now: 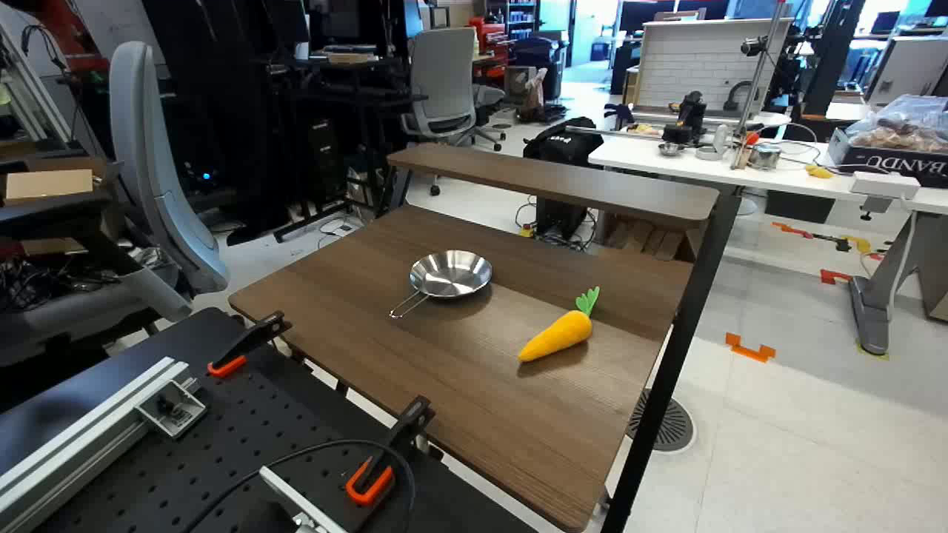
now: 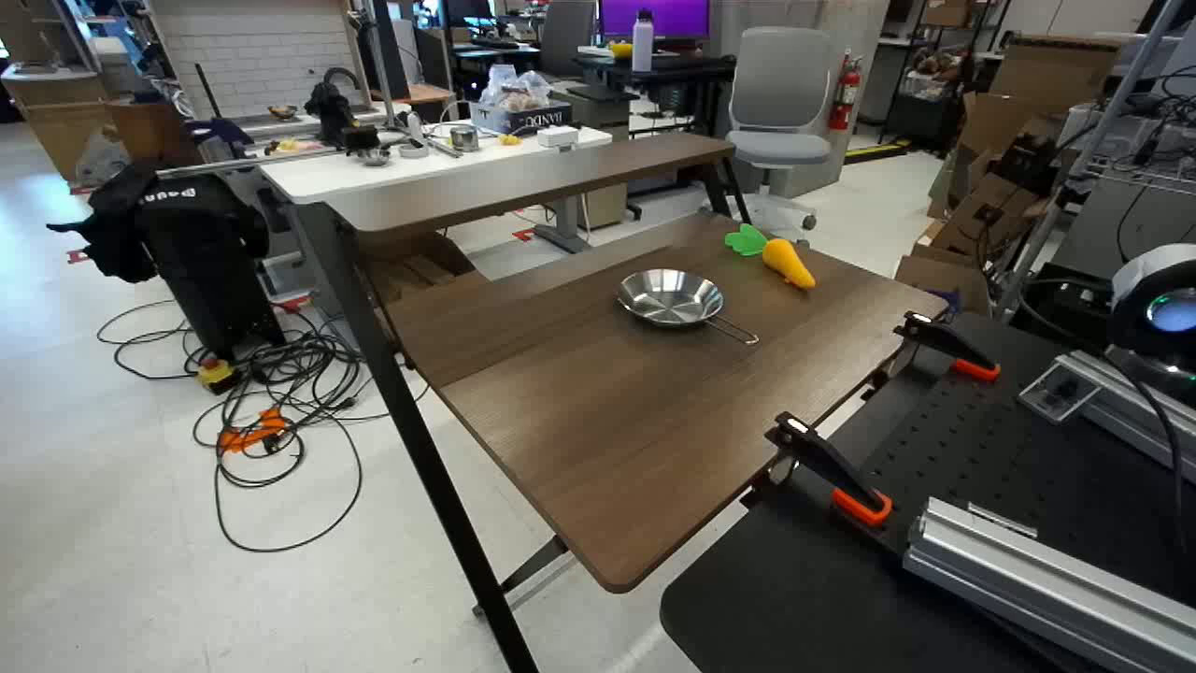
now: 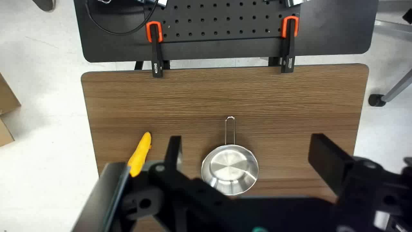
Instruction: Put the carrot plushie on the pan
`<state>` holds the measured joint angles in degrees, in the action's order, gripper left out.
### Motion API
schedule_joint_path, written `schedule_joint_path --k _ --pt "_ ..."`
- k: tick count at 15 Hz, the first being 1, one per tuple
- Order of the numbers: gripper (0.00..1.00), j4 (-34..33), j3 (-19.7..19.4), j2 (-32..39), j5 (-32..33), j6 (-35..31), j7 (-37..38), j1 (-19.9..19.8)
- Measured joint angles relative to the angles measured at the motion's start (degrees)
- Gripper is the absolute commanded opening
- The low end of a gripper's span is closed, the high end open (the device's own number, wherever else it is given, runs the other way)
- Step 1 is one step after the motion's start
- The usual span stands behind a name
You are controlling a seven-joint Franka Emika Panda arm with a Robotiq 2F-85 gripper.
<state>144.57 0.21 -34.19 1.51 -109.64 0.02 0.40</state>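
The carrot plushie lies on the brown wooden table, orange-yellow with a green leafy tip. It shows in both exterior views [image 1: 557, 337] [image 2: 787, 263] and in the wrist view [image 3: 141, 154], where gripper parts hide its leafy end. The pan, round and shiny silver with a thin wire handle, stands on the same table apart from the carrot. It shows in both exterior views [image 1: 450, 275] [image 2: 669, 301] and in the wrist view [image 3: 229, 166]. My gripper [image 3: 247, 145] is open and empty, well above the table, with the pan showing between its fingers. It is out of both exterior views.
The wooden table [image 1: 474, 370] has a raised shelf [image 1: 555, 181] along its far side. Black clamps with orange handles [image 3: 156, 48] [image 3: 288, 45] grip the edge of the black pegboard table [image 3: 225, 48]. A white and black device [image 2: 1163, 308] stands at an exterior view's right edge.
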Motion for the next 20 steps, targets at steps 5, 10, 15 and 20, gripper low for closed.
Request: schedule_joint_path --k 5,10,15,20 --pt "1.00 0.00 0.00 0.00 0.00 0.00 0.00 0.00" --pt "1.00 0.00 0.00 0.00 0.00 0.00 0.00 0.00" --pt "1.00 0.01 0.00 0.00 0.00 0.00 0.00 0.00" --pt "1.00 0.01 -0.03 0.94 0.18 -0.39 0.00 -0.04"
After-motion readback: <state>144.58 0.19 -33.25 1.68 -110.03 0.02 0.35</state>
